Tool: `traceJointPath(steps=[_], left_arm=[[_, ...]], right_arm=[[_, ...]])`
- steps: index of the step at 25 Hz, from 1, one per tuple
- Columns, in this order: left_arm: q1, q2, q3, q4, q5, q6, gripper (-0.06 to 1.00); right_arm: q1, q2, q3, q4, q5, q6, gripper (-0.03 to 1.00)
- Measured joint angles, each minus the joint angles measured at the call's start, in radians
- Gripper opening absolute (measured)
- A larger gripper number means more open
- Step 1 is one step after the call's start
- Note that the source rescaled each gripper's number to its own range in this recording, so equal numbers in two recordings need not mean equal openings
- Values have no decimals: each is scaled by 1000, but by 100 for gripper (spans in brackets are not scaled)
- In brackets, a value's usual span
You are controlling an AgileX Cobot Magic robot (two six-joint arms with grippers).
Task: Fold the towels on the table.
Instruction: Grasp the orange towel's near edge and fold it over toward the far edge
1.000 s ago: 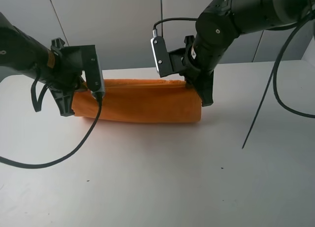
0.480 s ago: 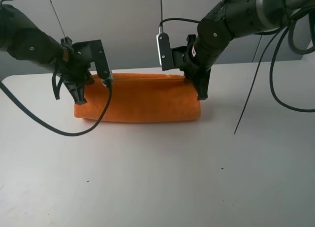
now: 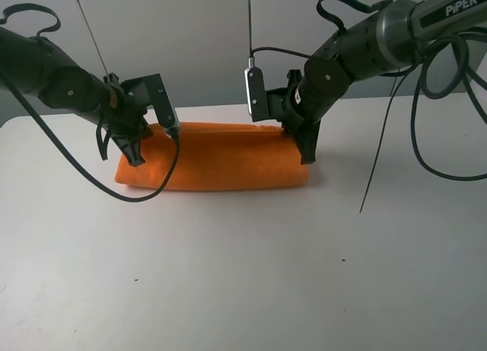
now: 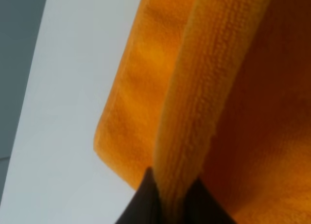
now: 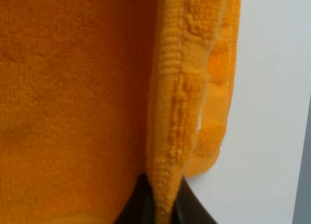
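Across the far side of the white counter [image 3: 243, 275], the orange towel [image 3: 221, 164] lies as a long doubled band. Your left tool [image 3: 135, 157] grips its left end, your right tool [image 3: 307, 154] its right end. Carry both ends level and at one pace, so the edges meet squarely. The right arm [image 3: 358, 50] bears the lettering "PiPER" [image 3: 451, 7]. Left wrist view: tool clenched on a raised terry edge [image 4: 194, 112]; no writing. Right wrist view: tool clenched on the woven hem [image 5: 170, 112]; no legible label.

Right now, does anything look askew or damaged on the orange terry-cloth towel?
Nothing stands out. The orange terry-cloth towel lies folded on the white table, its ends pinched by the left gripper and right gripper.
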Motion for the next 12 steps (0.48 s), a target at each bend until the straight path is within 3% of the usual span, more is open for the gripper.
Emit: traceJointPath(steps=[12], left_arm=[[49,30,0,17,-147,-20,0]], right_arm=[[-40,27,-1,-19,-113,0,0]])
